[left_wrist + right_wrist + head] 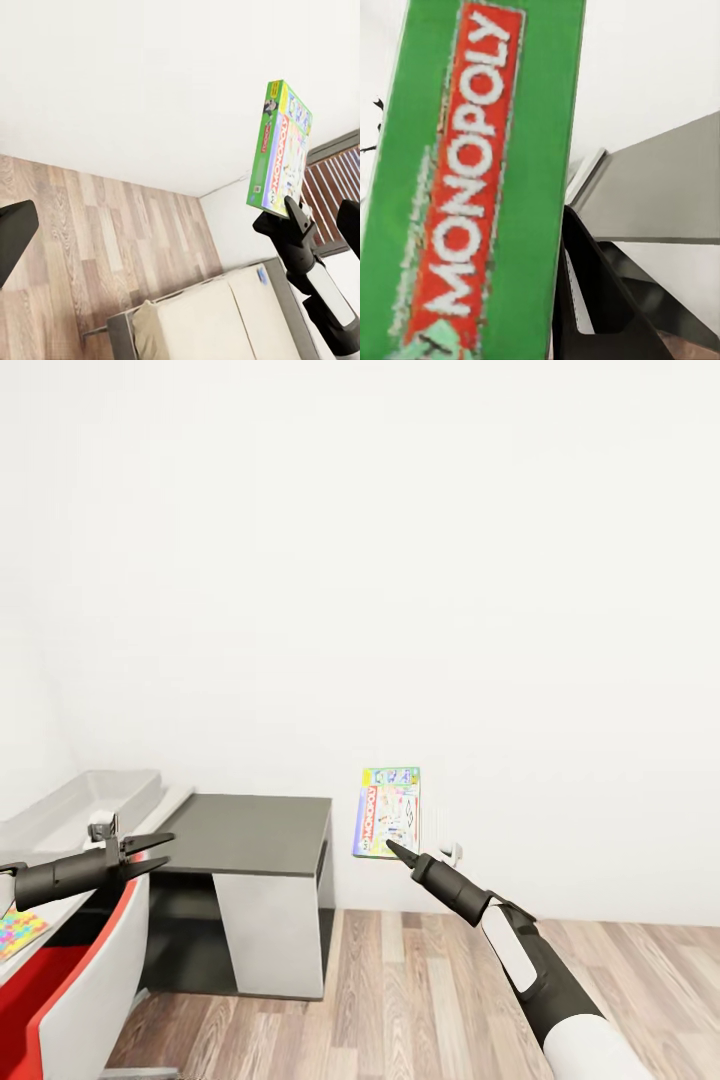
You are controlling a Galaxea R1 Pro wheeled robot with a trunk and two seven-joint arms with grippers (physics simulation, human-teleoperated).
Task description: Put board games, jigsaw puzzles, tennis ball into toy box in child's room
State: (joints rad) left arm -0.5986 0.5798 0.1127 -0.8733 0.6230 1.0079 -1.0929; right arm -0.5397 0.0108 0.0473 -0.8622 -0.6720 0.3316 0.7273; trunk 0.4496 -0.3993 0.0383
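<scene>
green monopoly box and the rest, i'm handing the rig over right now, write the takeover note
Right gripper: shut on the green Monopoly board game box, held upright in the air in front of the white wall, above the wood floor.
Left gripper: open, empty, hovering near the dark-grey lower desk section.
Light-grey toy box: on the light-grey desk top at far left; its contents cannot be seen from here.
Beige bed: in the left wrist view, a small blue item lies on it.
Done: green game picked up.
Left: carry it to the toy box and drop it in, then fetch the other toys.

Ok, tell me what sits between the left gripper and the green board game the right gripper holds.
In the head view, the dark-grey table section lies between the left gripper and the green board game, held by the right gripper.
</scene>
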